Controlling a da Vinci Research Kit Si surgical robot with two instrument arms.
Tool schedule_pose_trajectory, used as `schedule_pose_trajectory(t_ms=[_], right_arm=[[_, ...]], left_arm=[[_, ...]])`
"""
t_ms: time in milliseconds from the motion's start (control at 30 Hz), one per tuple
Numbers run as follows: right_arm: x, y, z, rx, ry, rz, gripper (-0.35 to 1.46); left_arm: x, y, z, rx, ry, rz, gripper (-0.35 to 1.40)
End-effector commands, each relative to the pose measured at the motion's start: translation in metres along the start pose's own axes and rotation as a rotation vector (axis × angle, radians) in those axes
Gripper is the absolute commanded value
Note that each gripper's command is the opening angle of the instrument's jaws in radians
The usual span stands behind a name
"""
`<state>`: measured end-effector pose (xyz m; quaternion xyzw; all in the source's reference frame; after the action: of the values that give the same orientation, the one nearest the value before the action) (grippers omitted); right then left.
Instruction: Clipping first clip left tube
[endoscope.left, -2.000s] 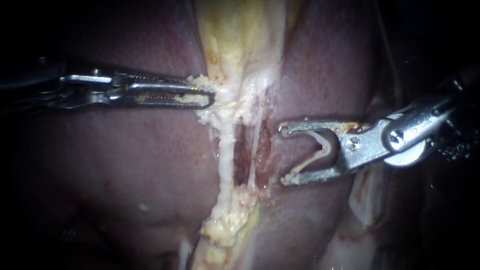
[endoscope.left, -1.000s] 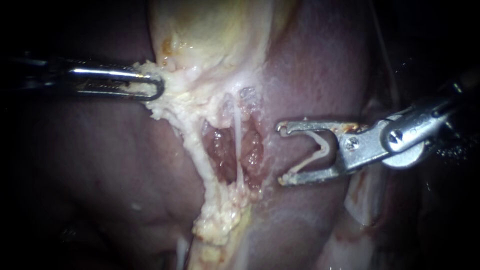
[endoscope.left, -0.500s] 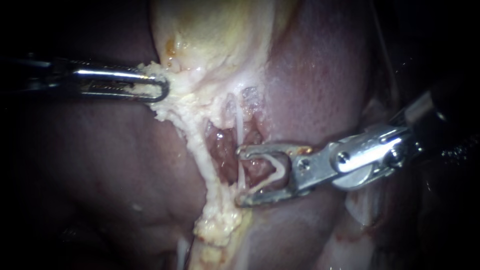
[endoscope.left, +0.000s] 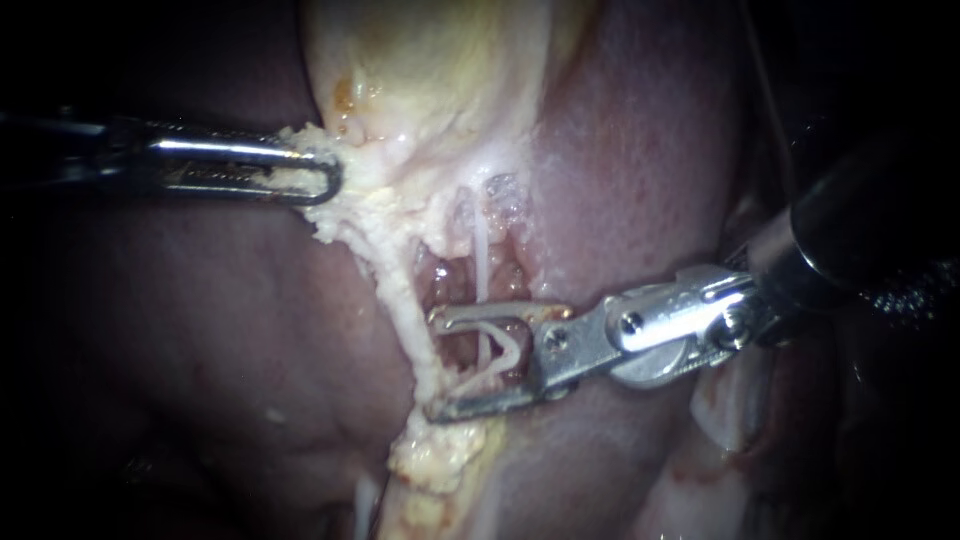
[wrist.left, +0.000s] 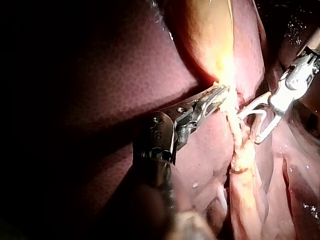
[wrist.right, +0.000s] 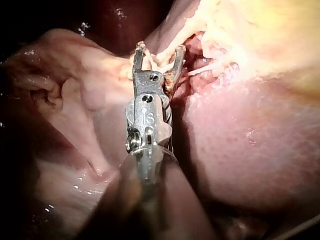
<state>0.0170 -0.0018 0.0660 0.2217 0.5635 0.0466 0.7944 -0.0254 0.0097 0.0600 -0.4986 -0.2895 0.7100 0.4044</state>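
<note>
Just changed: the right instrument (endoscope.left: 433, 365) has been pushed in across the open window. Half a second ago its tips were only level with the thin right tube (endoscope.left: 479, 255); now they are brought right up to the left tube (endoscope.left: 400, 290).

Right jaws: spread wide, with nothing squeezed yet. The pale clip (endoscope.left: 505, 350) is seen sitting unformed between them.

Left tube: the thicker, fat-coated strand on the window's left edge. It runs from the gallbladder (endoscope.left: 430, 60) down to the fatty lump below, and both jaw tips are seen just at it.

Right tube: now well inside the span of the jaws, crossed by the clip's legs.

Left instrument: its (endoscope.left: 325, 182) jaws are clamped on the fatty tissue (endoscope.left: 335, 215) at the gallbladder's lower edge, drawn out to the left over the liver (endoscope.left: 220, 330). That hold looks unchanged over the last second, so the window is kept stretched open.

Poor bit: whether the left tube is actually enclosed or only touched by the tips can't really be told — the fat blends into the metal there.

What it means: the approach is judged nearly done, but firing isn't called for yet. If the jaws were closed as placed, the right tube would probably be caught instead of, or along with, the left one — a little more reach seems needed.
</note>
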Motion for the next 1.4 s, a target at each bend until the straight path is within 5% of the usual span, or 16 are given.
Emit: schedule_pose_trajectory(t_ms=[33,433,733,1133,1400], right_arm=[[0.0001,0.0001,0.0002,0.002,0.005,0.006,0.49],[-0.0008,0.0000,0.0030,0.037,0.021,0.032,0.48],[-0.0011,0.0004,0.0045,0.104,0.094,0.087,0.48],[-0.0021,0.0002,0.0066,0.130,0.094,0.109,0.48],[-0.0014,-0.0013,0.0063,0.144,0.113,0.140,0.49]], left_arm=[[0.0000,0.0000,0.0000,0.000,0.000,0.000,-0.35],[0.0000,0.0000,0.0001,0.000,0.000,0.000,-0.35],[0.0001,0.0000,0.0002,0.001,0.000,0.000,-0.35],[0.0001,0.0000,0.0002,0.001,0.000,0.000,-0.35],[0.0001,-0.0001,0.0002,0.001,0.000,0.000,-0.35]])
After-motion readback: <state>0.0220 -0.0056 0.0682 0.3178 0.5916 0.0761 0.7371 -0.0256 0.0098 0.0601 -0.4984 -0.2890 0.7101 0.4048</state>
